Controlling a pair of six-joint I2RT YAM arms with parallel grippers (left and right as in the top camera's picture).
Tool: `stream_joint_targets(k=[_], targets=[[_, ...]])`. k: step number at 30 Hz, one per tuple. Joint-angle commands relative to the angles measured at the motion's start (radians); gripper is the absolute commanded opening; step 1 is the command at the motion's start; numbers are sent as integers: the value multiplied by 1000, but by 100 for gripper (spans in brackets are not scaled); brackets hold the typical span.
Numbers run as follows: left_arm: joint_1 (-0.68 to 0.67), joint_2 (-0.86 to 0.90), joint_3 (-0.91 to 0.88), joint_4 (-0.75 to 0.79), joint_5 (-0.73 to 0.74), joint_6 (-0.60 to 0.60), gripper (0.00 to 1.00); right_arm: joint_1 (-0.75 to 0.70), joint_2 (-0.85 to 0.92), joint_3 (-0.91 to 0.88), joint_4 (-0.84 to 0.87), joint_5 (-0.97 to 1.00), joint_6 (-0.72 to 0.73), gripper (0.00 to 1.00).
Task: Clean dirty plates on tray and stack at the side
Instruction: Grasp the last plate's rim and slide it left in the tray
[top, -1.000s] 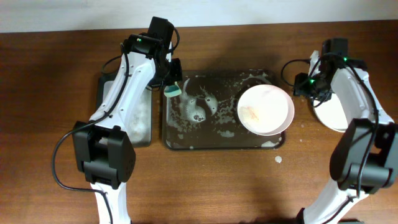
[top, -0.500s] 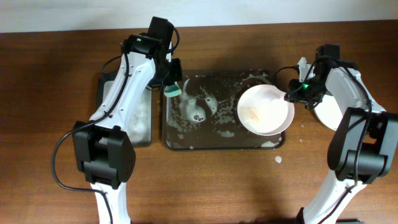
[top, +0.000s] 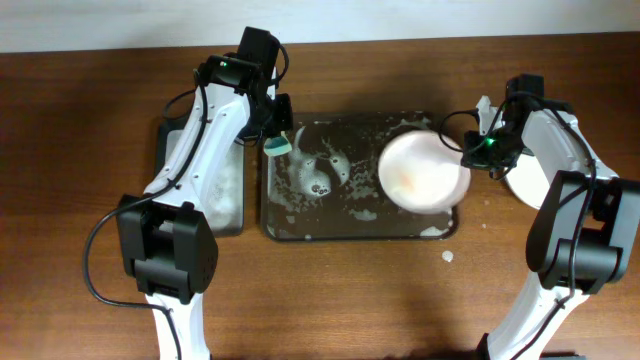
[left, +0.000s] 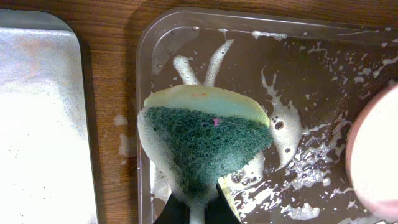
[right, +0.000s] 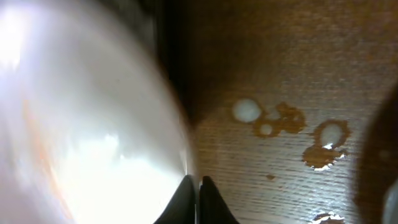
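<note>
Overhead: the left gripper is being kept clamped on a sponge at the upper left corner of the tray, just inside its rim. In the left wrist view the sponge is being pinched at its lower end between the closed fingers, its green scouring face toward the camera and a yellow edge along the top; it is being held over the foamy tray floor, and contact with the floor can't be told. Foam is being shown in streaks across the tray's left and middle. One white plate with a faint orange streak is being held in the right part of the tray, overlapping its right rim. The right gripper is being closed on that plate's right edge; in the right wrist view the plate rim is being nipped between the fingertips, the jaws nearly together, with the wet table and droplets behind. A second plate is being partly hidden under the right arm, on the table right of the tray, well apart from it. A smaller tray is lying just left of the big one, its surface being covered by pale foam. A foam blob is sitting on the table below the tray's lower right corner.
</note>
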Motion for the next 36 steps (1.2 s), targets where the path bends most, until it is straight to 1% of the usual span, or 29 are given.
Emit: stream_joint_targets(k=[1, 2, 3, 10, 12, 13, 15, 19, 22, 24, 27, 30, 32, 36], targets=[[2, 6, -2, -1, 3, -2, 0, 2, 12, -6, -22, -111, 32, 4], [2, 6, -2, -1, 3, -2, 1, 2, 6, -4, -40, -165, 33, 4], [2, 6, -2, -1, 3, -2, 0, 2, 2, -3, -46, -174, 44, 4], [2, 6, -2, -1, 3, -2, 0, 25, -108, -1, -60, -153, 141, 4], [2, 6, -2, -1, 3, -2, 0, 59, -129, -1, -59, -78, 221, 4], [2, 6, -2, -1, 3, -2, 1, 89, -131, -1, -53, -34, 291, 4], [2, 6, -2, -1, 3, -2, 0, 134, -128, -4, -35, -3, 354, 4], [2, 6, -2, -1, 3, -2, 1, 247, -127, -45, 35, 77, 554, 4], [2, 6, -2, -1, 3, -2, 1, 319, -127, -84, 71, 126, 645, 4], [2, 6, -2, -1, 3, -2, 1, 360, -127, -119, 103, 135, 680, 4], [0, 6, -2, 1, 4, -2, 1, 397, -127, -161, 156, 135, 694, 4], [-13, 6, -2, 8, 4, -2, 1, 430, -127, -229, 247, 135, 711, 4], [-26, 6, -2, 11, 4, -2, 1, 440, -127, -272, 292, 135, 740, 4], [-66, 10, -2, 20, 4, -3, 1, 440, -127, -338, 362, 135, 743, 4]])
